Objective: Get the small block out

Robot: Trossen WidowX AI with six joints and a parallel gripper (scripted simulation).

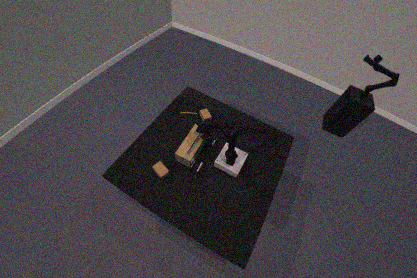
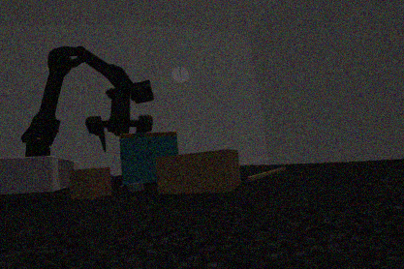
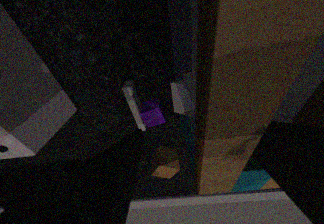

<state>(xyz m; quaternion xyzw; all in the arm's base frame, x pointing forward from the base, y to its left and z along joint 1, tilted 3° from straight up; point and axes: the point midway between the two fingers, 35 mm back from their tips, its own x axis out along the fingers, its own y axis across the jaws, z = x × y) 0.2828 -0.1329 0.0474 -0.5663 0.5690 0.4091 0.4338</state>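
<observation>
The box (image 1: 188, 144) (image 2: 148, 159) (image 3: 256, 75) has a wooden top and teal panels and stands upright. A small purple block (image 3: 153, 115) shows in the wrist view just off the box's front side, beside a pale bar (image 3: 134, 108). It looks to be low at the table; its exact height is hard to tell. I cannot make it out in the top and exterior views. My gripper (image 2: 120, 143) is open and empty, pointing down at the box's top. One finger hangs in front of the box; the other is hidden behind it in the exterior view.
The arm's white base block (image 1: 223, 162) (image 2: 20, 174) (image 3: 24, 95) stands facing the box's front. Wooden blocks (image 1: 205, 114) (image 1: 160, 169) (image 2: 197, 173) (image 2: 91, 183) stand around the box. A thin stick (image 1: 188, 113) (image 2: 266, 174) lies near the far one. Another pale bar (image 1: 200, 167) lies by the box.
</observation>
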